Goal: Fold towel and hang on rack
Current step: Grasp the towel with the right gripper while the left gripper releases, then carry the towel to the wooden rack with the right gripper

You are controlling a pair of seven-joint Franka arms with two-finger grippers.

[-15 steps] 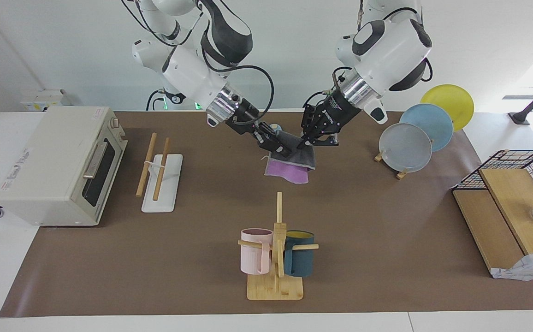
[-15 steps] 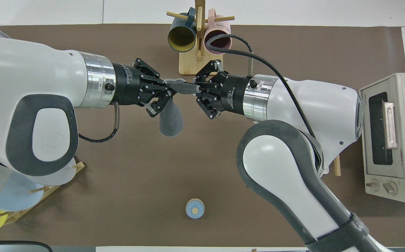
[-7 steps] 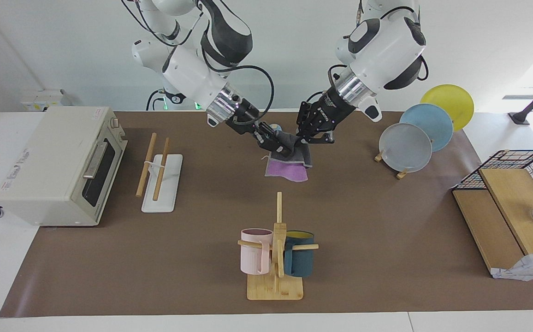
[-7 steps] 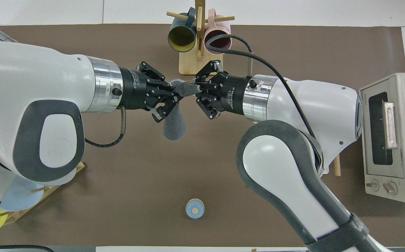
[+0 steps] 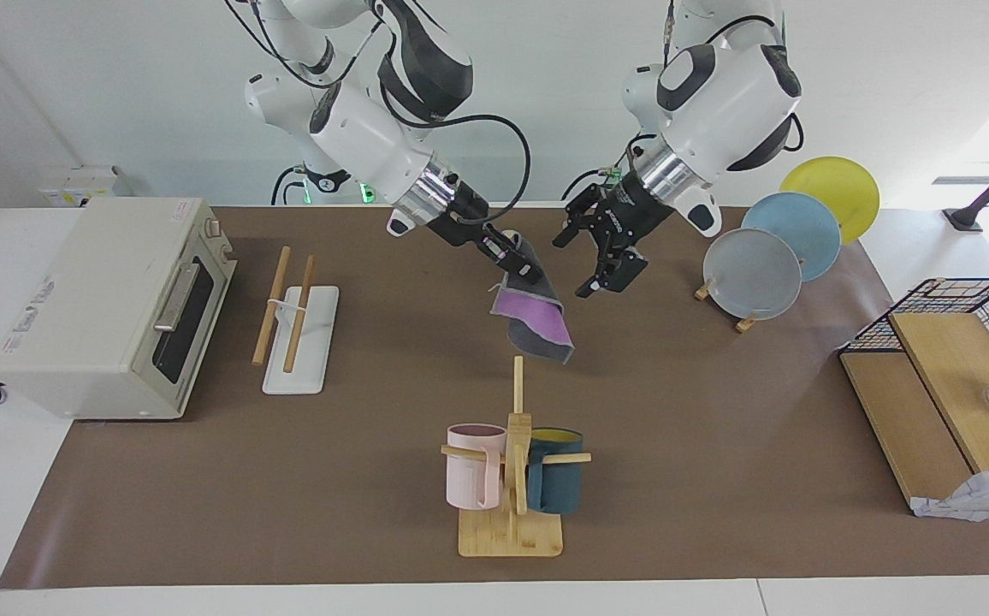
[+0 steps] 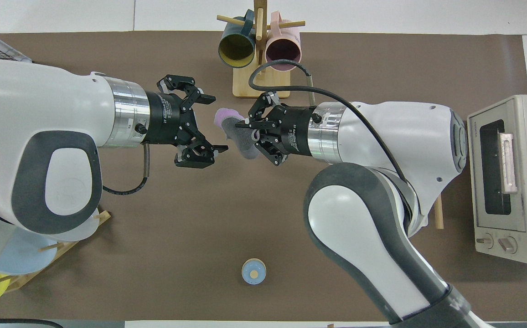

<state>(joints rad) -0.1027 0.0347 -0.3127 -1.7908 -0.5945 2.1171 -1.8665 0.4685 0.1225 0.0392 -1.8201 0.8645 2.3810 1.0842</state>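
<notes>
While right gripper pinches towel – left gripper beside, apart.

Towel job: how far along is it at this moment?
Done: the towel is off the table, hanging doubled, purple and grey faces both showing.
In hand: the right gripper alone holds it by its top edge; the left gripper is open beside it.
Left: carrying it to the rack, whose rods are bare.
</notes>
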